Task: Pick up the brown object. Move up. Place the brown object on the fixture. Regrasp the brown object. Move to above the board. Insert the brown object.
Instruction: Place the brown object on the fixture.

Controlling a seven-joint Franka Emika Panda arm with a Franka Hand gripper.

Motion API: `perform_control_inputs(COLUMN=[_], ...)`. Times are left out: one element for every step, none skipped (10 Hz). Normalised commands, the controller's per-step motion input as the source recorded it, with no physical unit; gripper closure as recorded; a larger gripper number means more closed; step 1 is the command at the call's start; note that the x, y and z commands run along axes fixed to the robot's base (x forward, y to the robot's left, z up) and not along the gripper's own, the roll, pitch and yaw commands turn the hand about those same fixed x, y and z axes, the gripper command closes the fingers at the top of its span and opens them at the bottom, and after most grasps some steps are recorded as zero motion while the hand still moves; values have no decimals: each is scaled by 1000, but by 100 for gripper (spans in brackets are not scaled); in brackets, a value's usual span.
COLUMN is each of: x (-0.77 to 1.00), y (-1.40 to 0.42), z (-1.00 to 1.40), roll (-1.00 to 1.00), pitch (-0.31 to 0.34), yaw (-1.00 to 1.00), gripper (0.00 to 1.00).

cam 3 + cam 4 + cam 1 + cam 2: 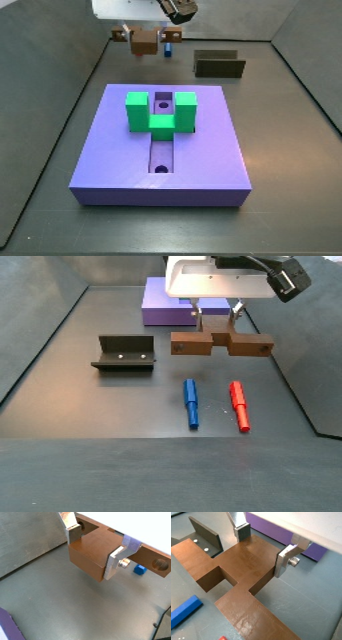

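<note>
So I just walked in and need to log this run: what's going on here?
The Franka arm's gripper is shut on the brown object, holding it by its middle part, clear of the floor. The fixture stands empty off to one side, and the purple board with its green block lies apart from the gripper. A blue piece and a red piece lie on the floor nearby.

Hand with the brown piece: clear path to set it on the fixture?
Probably yes. The hand holds the brown object off the floor, and the fixture sits beside it with bare floor between.
</note>
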Motion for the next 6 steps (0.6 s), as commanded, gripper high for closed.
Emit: perform_control_inputs(x=[129, 186, 489, 517, 671, 731], y=[-186, 0, 26, 57, 34, 0], z=[-337, 120, 329, 349, 277, 134], roll=[-740, -1000, -1000, -1000, -1000, -1000], pitch=[-103, -63, 0, 0, 0, 34], yaw=[-349, -349, -200, -114, -103, -34], gripper=[100, 100, 100, 100, 100, 100])
